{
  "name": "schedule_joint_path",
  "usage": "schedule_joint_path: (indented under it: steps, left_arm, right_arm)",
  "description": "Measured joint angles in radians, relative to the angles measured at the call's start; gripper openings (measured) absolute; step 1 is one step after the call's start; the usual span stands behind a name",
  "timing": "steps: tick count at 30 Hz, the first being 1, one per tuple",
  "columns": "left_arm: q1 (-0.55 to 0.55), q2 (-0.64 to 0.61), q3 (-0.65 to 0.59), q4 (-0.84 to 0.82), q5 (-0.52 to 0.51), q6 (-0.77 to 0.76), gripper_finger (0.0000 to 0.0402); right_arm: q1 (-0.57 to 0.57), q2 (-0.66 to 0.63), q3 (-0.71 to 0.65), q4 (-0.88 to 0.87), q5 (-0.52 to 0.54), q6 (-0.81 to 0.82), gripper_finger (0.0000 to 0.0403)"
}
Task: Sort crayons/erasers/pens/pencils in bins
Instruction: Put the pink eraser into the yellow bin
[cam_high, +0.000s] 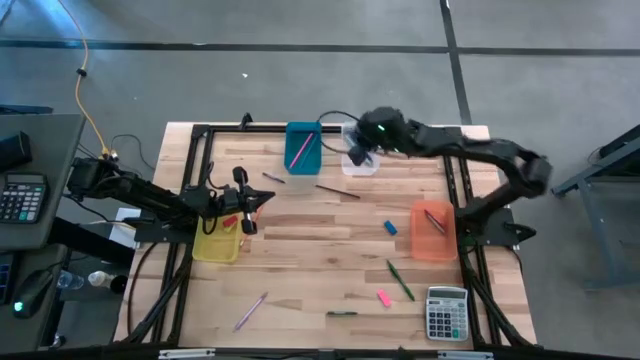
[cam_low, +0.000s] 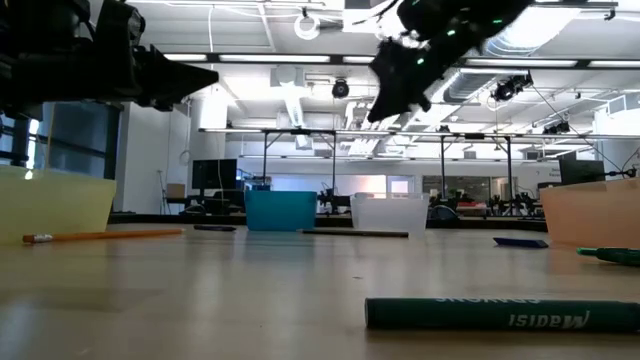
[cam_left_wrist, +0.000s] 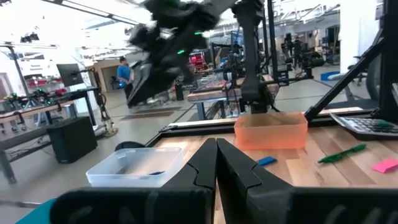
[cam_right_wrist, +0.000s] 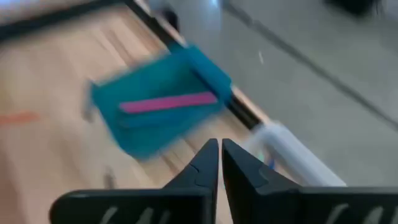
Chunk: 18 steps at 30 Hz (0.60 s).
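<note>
My right gripper (cam_high: 357, 152) is shut and empty, raised above the clear bin (cam_high: 361, 163) at the table's far edge; it also shows in the low view (cam_low: 385, 105). The teal bin (cam_right_wrist: 158, 112) beside the clear bin holds a pink stick (cam_right_wrist: 168, 101). My left gripper (cam_high: 262, 198) is shut and empty, raised just past the yellow bin (cam_high: 218, 243) at the left. The orange bin (cam_high: 433, 230) at the right holds thin sticks. A blue eraser (cam_high: 390, 227) and a pink eraser (cam_high: 383, 297) lie flat on the table.
A green pen (cam_high: 400, 280), a dark pen (cam_high: 341, 313) and a pink pencil (cam_high: 250, 311) lie near the front edge. Two dark sticks (cam_high: 338, 190) lie near the teal bin. A grey calculator (cam_high: 447, 313) sits at the front right. A black frame borders the table.
</note>
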Motion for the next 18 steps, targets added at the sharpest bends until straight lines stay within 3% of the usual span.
schedule_joint_path:
  steps: [6,10,18]
  left_arm:
    - [0.0,0.001,0.0,-0.002,-0.014,-0.004,0.0]
    - [0.0,0.001,0.0,-0.004,-0.017,-0.026,0.0]
    - [0.0,0.001,0.0,-0.003,-0.023,-0.018,0.0]
  right_arm:
    - [0.127,-0.224,-0.276,0.208,0.003,-0.012,0.0002]
    - [0.249,-0.342,-0.392,0.206,0.025,0.036,0.0004]
    - [0.584,-0.451,-0.422,-0.06,0.357,0.233,0.0003]
